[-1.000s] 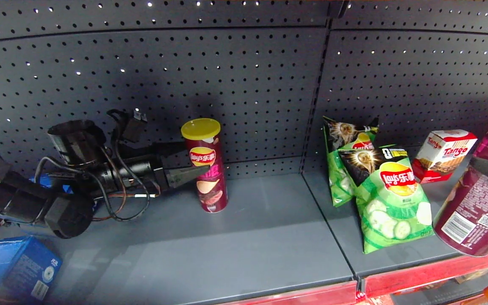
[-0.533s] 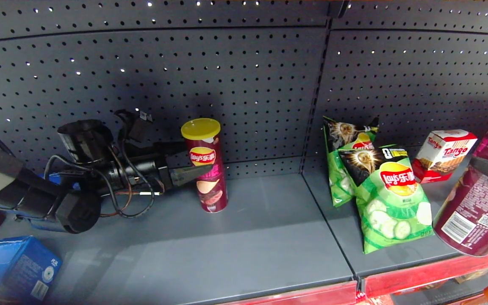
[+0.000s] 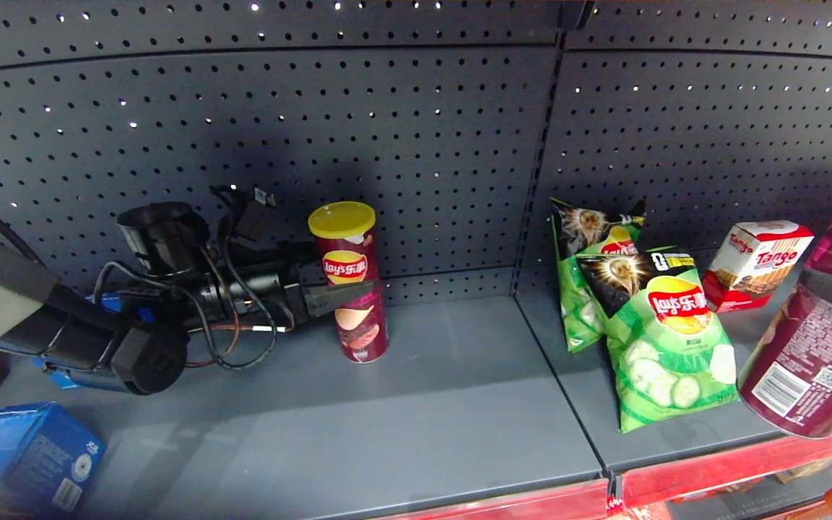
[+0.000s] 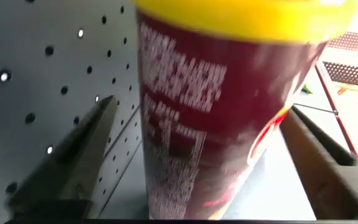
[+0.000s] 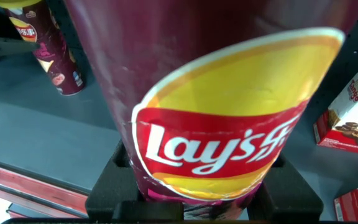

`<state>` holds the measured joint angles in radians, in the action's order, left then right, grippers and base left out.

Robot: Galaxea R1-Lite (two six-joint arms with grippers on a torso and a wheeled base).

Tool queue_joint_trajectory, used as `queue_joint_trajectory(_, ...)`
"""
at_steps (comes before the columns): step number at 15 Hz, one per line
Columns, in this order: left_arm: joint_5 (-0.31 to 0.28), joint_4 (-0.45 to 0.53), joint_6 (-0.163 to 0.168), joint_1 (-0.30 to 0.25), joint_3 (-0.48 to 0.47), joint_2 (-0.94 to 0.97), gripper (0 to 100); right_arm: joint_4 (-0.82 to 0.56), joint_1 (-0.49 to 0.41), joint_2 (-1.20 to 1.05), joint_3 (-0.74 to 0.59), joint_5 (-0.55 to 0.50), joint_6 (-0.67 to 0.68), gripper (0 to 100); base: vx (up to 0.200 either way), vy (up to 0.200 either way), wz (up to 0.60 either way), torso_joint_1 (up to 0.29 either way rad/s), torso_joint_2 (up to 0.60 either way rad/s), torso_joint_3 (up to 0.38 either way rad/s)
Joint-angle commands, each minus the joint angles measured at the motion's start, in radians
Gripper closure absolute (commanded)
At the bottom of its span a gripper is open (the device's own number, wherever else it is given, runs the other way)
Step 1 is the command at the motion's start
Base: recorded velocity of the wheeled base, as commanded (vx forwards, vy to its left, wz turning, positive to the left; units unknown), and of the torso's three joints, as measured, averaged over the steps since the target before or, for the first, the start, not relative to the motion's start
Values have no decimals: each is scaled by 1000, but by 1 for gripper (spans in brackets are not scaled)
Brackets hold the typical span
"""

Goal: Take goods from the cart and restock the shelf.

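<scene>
Left gripper (image 3: 347, 278) spread wide astride upright yellow-lidded maroon crisp can (image 3: 360, 328), far middle of grey metal shelf (image 3: 423, 412), right gripper (image 3: 828, 325) clamped on tilted second maroon can (image 3: 802, 375), near right.

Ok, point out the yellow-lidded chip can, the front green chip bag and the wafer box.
yellow-lidded chip can (image 3: 362, 331), head view, lower maroon body
front green chip bag (image 3: 665, 347), head view, middle of its front
wafer box (image 3: 754, 267), head view, front face
</scene>
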<state>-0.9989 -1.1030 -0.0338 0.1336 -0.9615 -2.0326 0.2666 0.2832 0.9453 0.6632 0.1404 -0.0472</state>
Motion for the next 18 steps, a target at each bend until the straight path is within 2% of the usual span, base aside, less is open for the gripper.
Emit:
queue_joint_trajectory(1, 0, -1, 0, 6, -10, 2, 100, 0, 1, 0, -2, 1, 1, 100, 0, 0, 0, 0, 0, 0)
queue_joint_trajectory(5, 0, 3, -1, 15, 32, 29, 100, 0, -1, -2, -1, -1, 0, 100, 0, 0, 0, 0, 0, 0)
queue_joint_trajectory(7, 6, 0, 0, 29, 106, 103, 100, 0, -1, -2, -1, -1, 1, 100, 0, 0, 0, 0, 0, 0)
queue_joint_trajectory(9, 51, 3, 0, 55, 210, 206, 100, 0, -2, -5, -2, -2, 0, 100, 0, 0, 0, 0, 0, 0)
queue_joint_trajectory(11, 131, 2, 0, 84, 287, 275, 100, 0, -2, -3, -2, -2, 1, 100, 0, 0, 0, 0, 0, 0)
queue_joint_trajectory(15, 161, -9, 0, 124, 415, 371, 100, 0, -13, -2, 4, -2, 0, 100, 0, 0, 0, 0, 0, 0)
queue_joint_trajectory(17, 180, -9, 0, 135, 432, 388, 100, 0, -13, -2, 4, -2, 0, 100, 0, 0, 0, 0, 0, 0)
queue_joint_trajectory(18, 206, -9, 0, 167, 455, 414, 100, 0, -15, -2, 1, -2, 0, 100, 0, 0, 0, 0, 0, 0)
